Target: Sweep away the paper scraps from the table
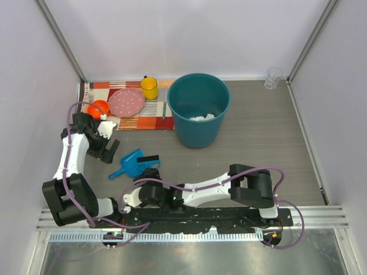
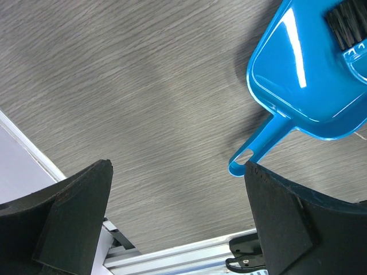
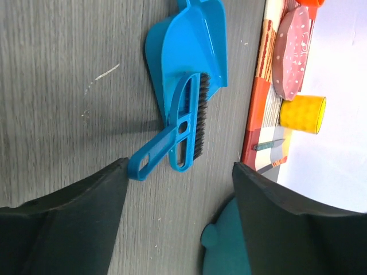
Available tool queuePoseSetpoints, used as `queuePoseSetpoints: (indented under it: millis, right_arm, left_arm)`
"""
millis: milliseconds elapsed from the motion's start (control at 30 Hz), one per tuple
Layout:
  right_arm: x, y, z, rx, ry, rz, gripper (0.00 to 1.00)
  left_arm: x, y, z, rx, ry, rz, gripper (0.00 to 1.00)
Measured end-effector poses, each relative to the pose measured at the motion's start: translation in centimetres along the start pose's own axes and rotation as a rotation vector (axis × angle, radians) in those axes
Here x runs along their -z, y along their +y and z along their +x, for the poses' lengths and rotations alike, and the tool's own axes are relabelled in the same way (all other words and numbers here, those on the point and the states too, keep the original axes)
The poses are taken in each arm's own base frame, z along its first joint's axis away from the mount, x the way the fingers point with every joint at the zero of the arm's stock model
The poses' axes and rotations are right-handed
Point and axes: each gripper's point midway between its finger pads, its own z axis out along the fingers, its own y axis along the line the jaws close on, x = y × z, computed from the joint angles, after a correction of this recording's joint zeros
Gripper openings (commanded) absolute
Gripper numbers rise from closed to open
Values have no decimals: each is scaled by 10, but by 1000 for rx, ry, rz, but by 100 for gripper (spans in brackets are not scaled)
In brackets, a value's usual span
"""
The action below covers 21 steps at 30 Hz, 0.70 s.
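Parks brush (image 3: 188, 117) in dustpan (image 1: 133, 164) toward near-left bench (image 1: 269, 143) corner, reachable by both wide-open, empty jaws, paper scraps (image 1: 202, 117) inside bucket (image 1: 198, 134).

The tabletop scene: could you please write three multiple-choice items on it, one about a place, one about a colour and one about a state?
1. Where are the paper scraps? A in the dustpan; B in the bucket; C in the left gripper.
2. What colour is the dustpan? A blue; B red; C black.
3. How is the left gripper? A open and empty; B shut on the brush; C shut on the dustpan.
Answers: 1 B, white wads lie at the bucket's bottom. 2 A, it is bright blue. 3 A, its jaws stand apart over the table, and the brush lies on the dustpan.
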Motion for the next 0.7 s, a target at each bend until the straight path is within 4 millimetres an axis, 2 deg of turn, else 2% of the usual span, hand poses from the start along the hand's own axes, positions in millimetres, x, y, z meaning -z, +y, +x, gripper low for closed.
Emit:
queuePoseSetpoints:
  millis: [133,233,400,533,633,700]
  right_arm:
    - [6,5,-4,-33,-7,-20,81]
    - [17,-3,-12,-90,-36,-30,81]
    - [54,-34,-35,-230,-161,-25,82]
    - [87,-52,-44,-325,-252,-41,83]
    - [102,-58,-40,-408,-270,-40,83]
    - [111,-59,-24,-484,-261,-39,83]
  left_arm:
    - [-1,-2,-3,2,-14,14,100]
    - [-1,-5,-6,12,-31,28,100]
    - [-2,-9,-16,49,-79,50,100]
    - [-3,-11,-24,70,-114,65,100]
    - [-4,-10,-28,93,-129,62,100]
    - [-5,-8,-33,117,-151,52,100]
